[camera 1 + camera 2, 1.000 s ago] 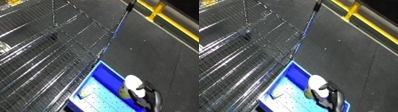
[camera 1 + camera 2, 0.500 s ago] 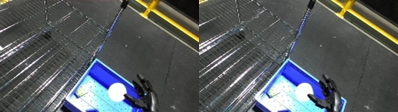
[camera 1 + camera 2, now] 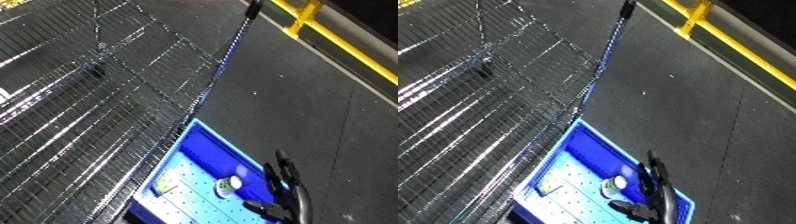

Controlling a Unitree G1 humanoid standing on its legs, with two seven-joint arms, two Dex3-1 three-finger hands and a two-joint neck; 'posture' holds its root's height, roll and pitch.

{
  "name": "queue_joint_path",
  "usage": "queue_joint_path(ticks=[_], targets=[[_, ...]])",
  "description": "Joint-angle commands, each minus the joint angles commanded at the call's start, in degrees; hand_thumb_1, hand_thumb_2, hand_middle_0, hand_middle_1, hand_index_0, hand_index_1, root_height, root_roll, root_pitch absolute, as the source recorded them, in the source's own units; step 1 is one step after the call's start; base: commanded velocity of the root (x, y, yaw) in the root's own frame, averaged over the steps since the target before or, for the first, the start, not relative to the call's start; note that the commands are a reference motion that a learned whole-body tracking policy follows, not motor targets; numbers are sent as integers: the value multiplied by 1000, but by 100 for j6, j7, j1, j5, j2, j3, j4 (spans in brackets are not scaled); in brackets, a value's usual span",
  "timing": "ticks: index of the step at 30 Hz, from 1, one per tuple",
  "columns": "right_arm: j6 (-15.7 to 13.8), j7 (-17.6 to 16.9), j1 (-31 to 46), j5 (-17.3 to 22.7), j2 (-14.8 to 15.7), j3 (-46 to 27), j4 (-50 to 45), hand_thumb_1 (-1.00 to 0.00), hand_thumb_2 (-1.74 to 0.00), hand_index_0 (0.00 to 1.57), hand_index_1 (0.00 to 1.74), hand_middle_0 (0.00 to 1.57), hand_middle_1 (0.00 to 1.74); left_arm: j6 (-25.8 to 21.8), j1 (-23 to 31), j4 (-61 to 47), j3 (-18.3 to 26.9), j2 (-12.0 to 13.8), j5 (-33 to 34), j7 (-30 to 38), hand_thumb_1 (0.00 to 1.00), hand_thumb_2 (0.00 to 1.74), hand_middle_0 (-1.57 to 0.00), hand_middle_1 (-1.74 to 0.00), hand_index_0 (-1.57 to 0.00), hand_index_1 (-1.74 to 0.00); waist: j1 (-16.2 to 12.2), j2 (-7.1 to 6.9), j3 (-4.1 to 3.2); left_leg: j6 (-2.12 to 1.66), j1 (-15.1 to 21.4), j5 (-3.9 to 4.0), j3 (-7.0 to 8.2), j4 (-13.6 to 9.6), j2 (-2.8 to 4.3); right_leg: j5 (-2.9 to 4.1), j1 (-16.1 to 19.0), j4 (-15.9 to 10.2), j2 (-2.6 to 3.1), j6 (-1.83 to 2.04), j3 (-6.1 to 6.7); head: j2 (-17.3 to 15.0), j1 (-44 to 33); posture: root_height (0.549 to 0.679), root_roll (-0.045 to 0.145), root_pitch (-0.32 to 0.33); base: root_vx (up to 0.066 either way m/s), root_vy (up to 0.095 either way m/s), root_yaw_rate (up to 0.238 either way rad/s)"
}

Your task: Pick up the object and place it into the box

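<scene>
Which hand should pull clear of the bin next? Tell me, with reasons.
The right hand: it hangs open over the blue bin, beside the small white object lying inside. The left hand shows in neither view.

Right hand (image 3: 282, 186): black throughout, matte finish, with slender segmented fingers (image 3: 654, 169) and a thicker thumb (image 3: 625, 206). A faint blue sheen runs along the finger edges. Surface detail, screws and cables cannot be made out. A dark forearm section is visible. Left hand not visible in either view.
</scene>
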Motion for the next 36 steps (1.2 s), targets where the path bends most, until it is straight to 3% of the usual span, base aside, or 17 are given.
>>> queue_joint_path(ticks=[6, 13, 21, 27, 36], targets=[[-132, 152, -92, -254, 136, 206, -612, 0, 0, 0, 0, 0, 0, 179, -71, 3, -75, -27, 36, -1, 1000, 1740, -1570, -1740, -1570, -1740, 163, -103, 0, 3, 24, 29, -128, -22, -46, -59, 85, 98, -5, -22, -36, -225, -616, 653, 94, 77, -6, -48, 207], [47, 337, -380, -692, 218, 441, -1212, 0, 0, 0, 0, 0, 0, 229, -225, 63, -61, -44, 149, 50, 1000, 1740, -1570, -1740, -1570, -1740, 357, -247, 0, 0, 27, 103, -270, -70, -40, -89, 167, 141, 34, -27, -59, -348, -1199, 652, 87, 65, 6, -50, 161], [155, 557, -614, -1065, 417, 748, -1550, 0, 0, 0, 0, 0, 0, 384, -201, -64, 128, 6, 269, -54, 1000, 1740, -1570, -1740, -1570, -1740, 701, -513, 0, -2, -52, 55, -457, 136, -34, -80, 318, 131, -34, -51, -180, -490, -2149, 653, 84, 45, 10, -94, 157], [225, 585, -862, -1483, 583, 1073, -1586, 0, 0, 0, 0, 0, 0, 570, -247, -106, 205, 120, 347, -79, 1000, 1740, -1570, -1740, -1570, -1740, 1005, -713, 0, 45, -166, 7, -632, 364, -31, -135, 402, 292, -34, -73, -295, -695, -2923, 650, 71, 23, 18, -110, 185], [322, 572, -994, -1743, 684, 1355, -1494, 0, 0, 0, 0, 0, 0, 724, -209, -134, 253, 205, 429, -175, 1000, 1740, -1570, -1740, -1570, -1740, 1282, -865, 0, 92, -306, 8, -785, 546, -51, -173, 412, 432, -25, -73, -445, -774, -3609, 647, 58, 12, 18, -68, 150]])
